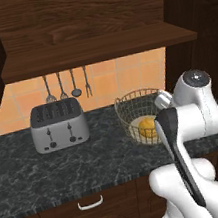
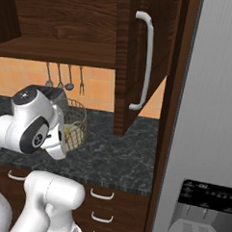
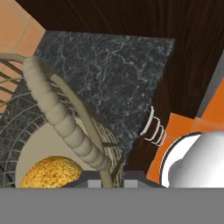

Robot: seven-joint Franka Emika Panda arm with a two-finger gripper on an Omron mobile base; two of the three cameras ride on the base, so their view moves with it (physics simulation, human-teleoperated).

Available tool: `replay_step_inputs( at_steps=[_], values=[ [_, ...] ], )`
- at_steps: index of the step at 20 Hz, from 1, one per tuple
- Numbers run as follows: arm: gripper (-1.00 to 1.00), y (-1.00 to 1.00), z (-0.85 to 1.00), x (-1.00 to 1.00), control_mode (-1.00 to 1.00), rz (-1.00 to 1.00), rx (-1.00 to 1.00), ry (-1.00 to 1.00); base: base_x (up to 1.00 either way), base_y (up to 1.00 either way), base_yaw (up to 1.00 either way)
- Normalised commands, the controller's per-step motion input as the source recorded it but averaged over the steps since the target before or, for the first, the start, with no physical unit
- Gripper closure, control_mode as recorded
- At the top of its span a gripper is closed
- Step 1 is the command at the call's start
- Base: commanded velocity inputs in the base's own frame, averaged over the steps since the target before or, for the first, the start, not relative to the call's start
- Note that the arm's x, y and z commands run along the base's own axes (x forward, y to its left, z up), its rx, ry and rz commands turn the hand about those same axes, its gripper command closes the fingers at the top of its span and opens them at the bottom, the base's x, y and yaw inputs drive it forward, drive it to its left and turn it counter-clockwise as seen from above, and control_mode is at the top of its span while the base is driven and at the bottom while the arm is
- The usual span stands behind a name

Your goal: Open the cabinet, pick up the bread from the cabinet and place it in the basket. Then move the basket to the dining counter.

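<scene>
Spanning the top of both base views, the cabinet (image 2: pixel 69 24) has its right door (image 2: pixel 140 61) swung out toward the camera, its long silver bar handle (image 2: pixel 146 61) standing upright. Below it runs the black speckled tabletop (image 1: pixel 65 164), backed by an orange tiled wall (image 1: pixel 115 77) where four utensils (image 1: pixel 66 85) hang in a row. A silver toaster (image 1: pixel 59 125) stands on the left part of the tabletop, well apart from the basket (image 1: pixel 130 104), which sits toward the right end and is partly hidden by the white arm (image 1: pixel 192 111). The bread (image 1: pixel 147 127) lies inside the basket on its pale base; in the hand view it shows close up beside the basket's beaded rim. The gripper (image 3: pixel 103 179) is down at the basket's rim in the hand view, but its fingertips sit at the very edge of that view, so I cannot tell how far apart they are or whether they grasp anything.
</scene>
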Motion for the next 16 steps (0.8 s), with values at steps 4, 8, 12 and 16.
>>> replay_step_inputs(
  at_steps=[4,8,12,16],
  values=[
    [1.00,-0.09,0.51,-0.20,-1.00,0.00,0.00,0.13,0.00,0.00,0.00],
    [1.00,-0.04,0.12,0.00,-1.00,0.00,0.00,0.17,0.00,0.00,0.00],
    [1.00,-0.33,-0.11,-0.02,-1.00,0.00,0.07,0.01,0.00,0.00,0.00],
    [1.00,-0.06,-0.06,-0.14,-1.00,0.00,0.02,0.00,0.00,0.00,0.00]
  ],
)
